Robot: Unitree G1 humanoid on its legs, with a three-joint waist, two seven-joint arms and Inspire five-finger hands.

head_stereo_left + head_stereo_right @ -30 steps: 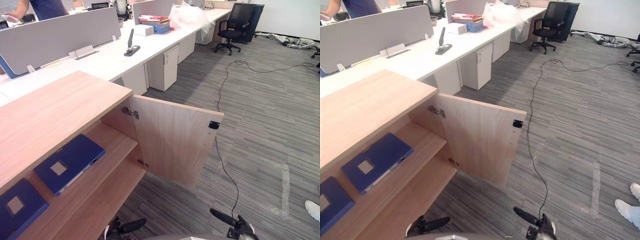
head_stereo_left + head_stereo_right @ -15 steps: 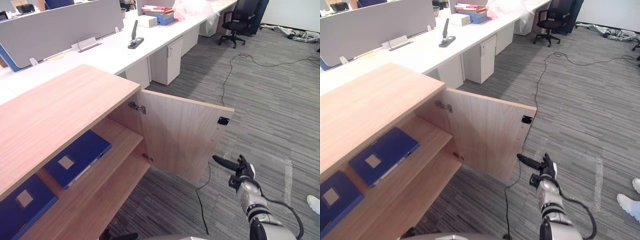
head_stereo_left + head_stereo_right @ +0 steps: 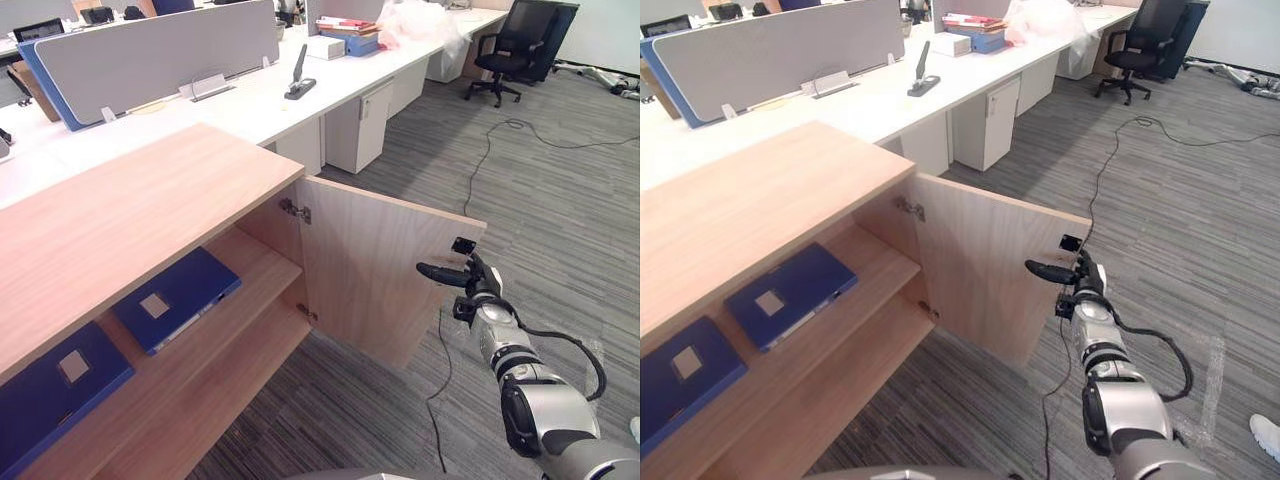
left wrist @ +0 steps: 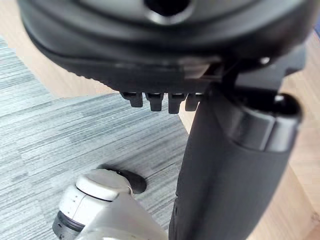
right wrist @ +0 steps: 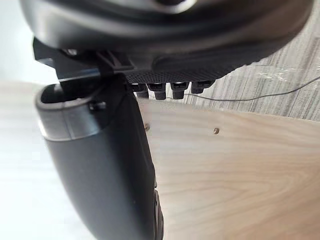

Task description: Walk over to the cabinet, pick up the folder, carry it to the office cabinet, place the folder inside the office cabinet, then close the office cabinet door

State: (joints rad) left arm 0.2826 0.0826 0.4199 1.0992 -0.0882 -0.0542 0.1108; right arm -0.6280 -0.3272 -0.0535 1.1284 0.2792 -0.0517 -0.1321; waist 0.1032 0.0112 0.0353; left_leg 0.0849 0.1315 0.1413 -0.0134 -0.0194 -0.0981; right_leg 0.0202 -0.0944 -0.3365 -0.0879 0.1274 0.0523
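Where low before, right hand (image 3: 472, 286) now beside cabinet door (image 3: 370, 275) edge.

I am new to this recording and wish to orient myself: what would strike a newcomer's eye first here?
The wooden cabinet has its door standing wide open, and the right hand is beside the door's free edge. Two blue folders lie flat on the upper shelf inside.
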